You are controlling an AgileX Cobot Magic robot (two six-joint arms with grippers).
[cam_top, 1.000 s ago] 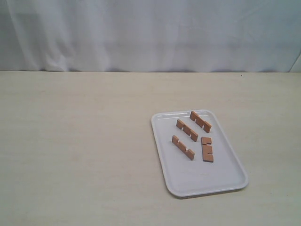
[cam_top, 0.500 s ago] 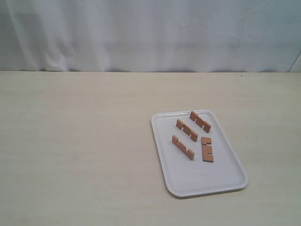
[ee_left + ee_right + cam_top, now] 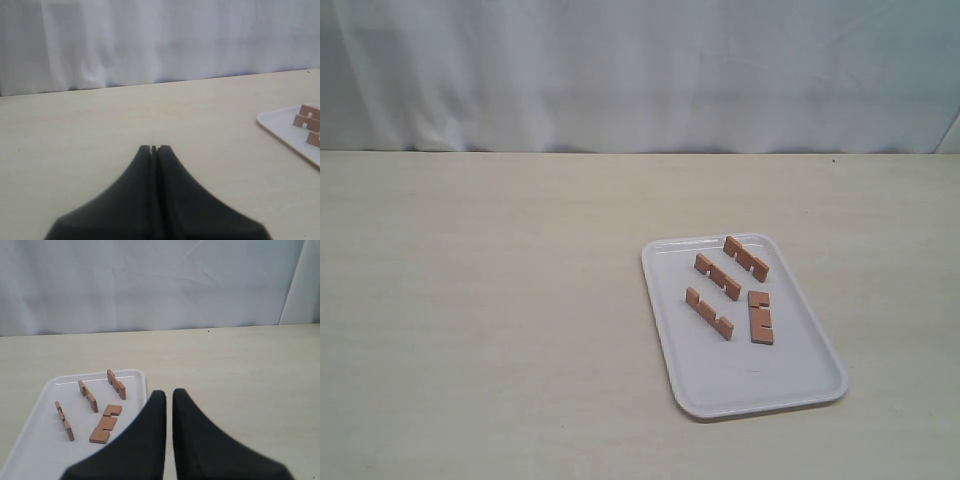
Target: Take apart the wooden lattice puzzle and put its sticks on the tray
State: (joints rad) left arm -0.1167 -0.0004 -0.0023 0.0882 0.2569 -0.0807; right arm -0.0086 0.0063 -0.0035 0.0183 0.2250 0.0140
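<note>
A pale wooden table (image 3: 480,300) stretches in front of a white draped backdrop (image 3: 620,70). No arm appears in the exterior view.

In the left wrist view, the left fingers (image 3: 145,155) are black and pressed together with no gap, gripping nothing. They hang over bare table, and the tray is well off to one side.

Right of the table's middle in the exterior view lies the white tray (image 3: 760,395), set at a slight angle. The wooden lattice puzzle is fully apart: its 4 sticks rest on the far half of the tray, none touching another. From left to right, 3 of them stand on edge in slanted, roughly parallel lines: stick 1 (image 3: 709,313), stick 2 (image 3: 718,277) and stick 3 (image 3: 746,258). Stick 4 (image 3: 761,318) lies flat, just right of stick 1.

In the right wrist view, the right fingers (image 3: 156,405) are parted by only a thin slit and grip nothing. They hang beside the tray's rim.
</note>
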